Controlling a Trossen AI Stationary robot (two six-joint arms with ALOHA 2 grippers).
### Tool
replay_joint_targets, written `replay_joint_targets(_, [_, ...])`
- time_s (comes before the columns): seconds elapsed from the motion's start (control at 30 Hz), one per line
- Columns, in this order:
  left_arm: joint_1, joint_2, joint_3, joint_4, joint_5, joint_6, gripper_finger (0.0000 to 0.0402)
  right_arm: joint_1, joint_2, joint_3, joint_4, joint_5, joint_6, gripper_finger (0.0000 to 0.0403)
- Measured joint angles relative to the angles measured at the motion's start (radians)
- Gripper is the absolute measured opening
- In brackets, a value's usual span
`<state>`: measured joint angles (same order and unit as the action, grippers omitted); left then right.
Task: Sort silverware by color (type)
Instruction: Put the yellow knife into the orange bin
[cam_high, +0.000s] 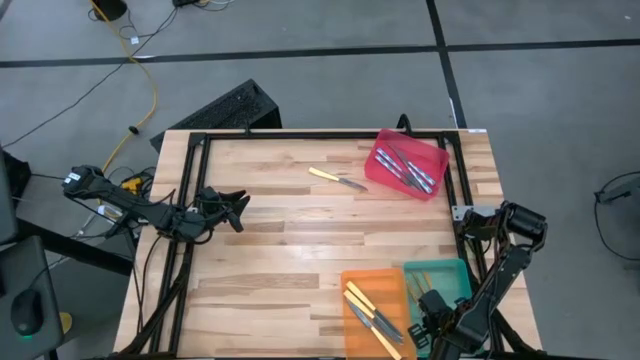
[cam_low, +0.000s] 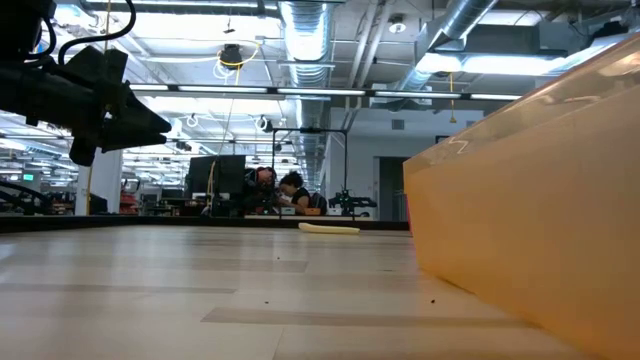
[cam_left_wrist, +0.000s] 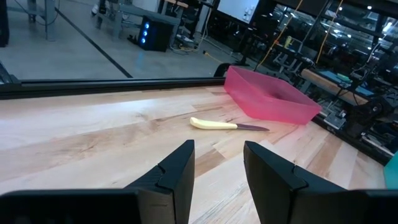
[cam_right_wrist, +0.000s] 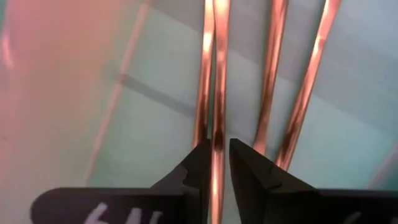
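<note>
A yellow-handled knife (cam_high: 336, 179) (cam_left_wrist: 224, 124) (cam_low: 330, 228) lies flat on the bare wood, left of the red tray (cam_high: 432, 184) (cam_left_wrist: 273, 106), which holds several blue-handled pieces (cam_high: 412, 168). My left gripper (cam_high: 238, 205) (cam_left_wrist: 217, 168) hovers open over the table's left part, pointing at that knife from well short of it. The orange tray (cam_high: 362, 285) holds yellow-handled pieces (cam_high: 372, 310). My right gripper (cam_high: 430, 312) (cam_right_wrist: 219, 163) is down in the teal tray (cam_high: 450, 272), opening around one of several tan wood-coloured utensils (cam_right_wrist: 298, 93) lying there. My right gripper has one tan wood-coloured utensil's thin shaft (cam_right_wrist: 217, 134) loose between its two fingertips (cam_right_wrist: 200, 163). The fingers come from above, pointing down, and stand across the shaft. The utensil runs on over the teal tray floor beside the others; whether it is lifted off the floor cannot be told.
Black frame rails (cam_high: 300, 137) run along the table's far, left and right edges. The three trays crowd the right half; bare wood (cam_high: 280, 260) fills the middle and near left. People sit in the room beyond the far edge (cam_low: 275, 190).
</note>
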<state>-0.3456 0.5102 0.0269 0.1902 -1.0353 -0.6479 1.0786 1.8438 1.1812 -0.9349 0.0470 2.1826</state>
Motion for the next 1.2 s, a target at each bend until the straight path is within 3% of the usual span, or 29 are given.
replay_joint_targets(0.67, [0.0,0.0,0.0,0.0,0.007,0.0,0.0122,-0.046,-0.256,0.0,-0.064,0.008,-0.074,0.0093])
replay_joint_targets(0.97, [0.0,0.0,0.0,0.0,0.007,0.013,0.0122,-0.202,-0.372,0.0,-0.056,0.177,-0.38,0.0093])
replay_joint_targets(1.1, [0.0,0.0,0.0,0.0,0.007,0.015,0.0122,-0.304,-0.398,0.001,-0.044,0.251,-0.596,0.0093])
replay_joint_targets(1.2, [0.0,0.0,0.0,-0.001,0.006,0.022,0.0122,-0.38,-0.4,0.001,-0.018,0.378,-0.794,0.0093])
